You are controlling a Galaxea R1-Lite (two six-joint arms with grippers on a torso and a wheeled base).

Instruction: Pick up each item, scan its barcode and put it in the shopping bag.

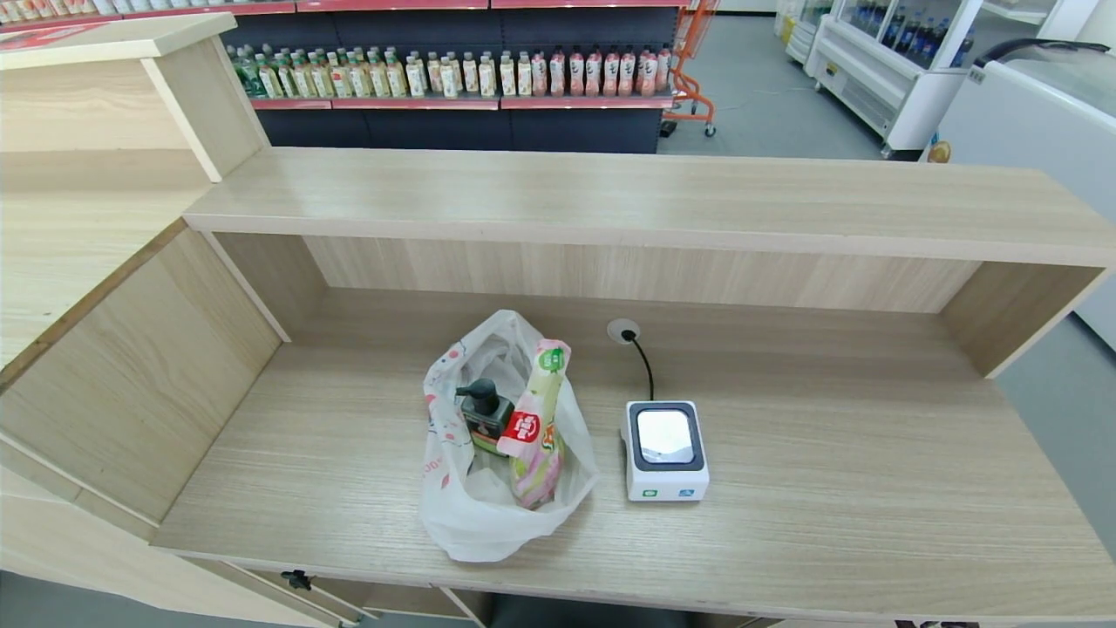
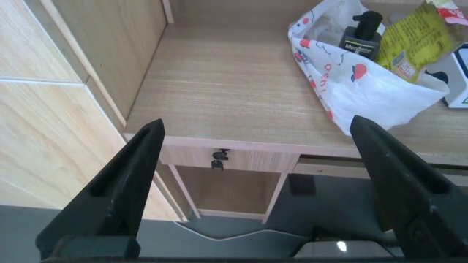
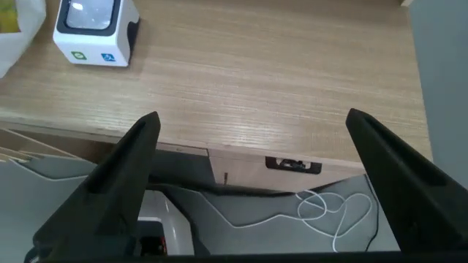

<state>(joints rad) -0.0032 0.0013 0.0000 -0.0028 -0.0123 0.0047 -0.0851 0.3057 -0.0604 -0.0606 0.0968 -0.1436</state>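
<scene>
**Bag (image 1: 488,475) sits close to the front edge**

The bag stands on the surface (image 1: 828,488), at 9 o'clock from the scanner (image 1: 665,449) and just beside it. A bottle (image 1: 484,410) and a pack (image 1: 539,427) are inside. The pack pokes out of the top and leans toward 12 o'clock.

The left pincer (image 2: 256,139) and the right pincer (image 3: 252,124) both have their fingers wide apart and hold nothing. Both are higher than the surface, in front of its front edge.

What could go wrong: the bag is soft and floppy, and its bottom lies near the front edge at 6 o'clock. I think a bump from an arm coming in could push it over or off, and the pack could slip out. A pincer moving down and forward could also hit the front edge or the drawer (image 2: 227,157) under it. The cable (image 1: 643,366) runs from the scanner toward 12 o'clock and could catch a finger.

Room to move: there is wide room at 3 o'clock from the scanner. A side wall (image 1: 148,375) stands at 9 o'clock from the bag, well apart from it. A ledge (image 1: 610,196) hangs over the back at 12 o'clock, so high reaches there are tight.
</scene>
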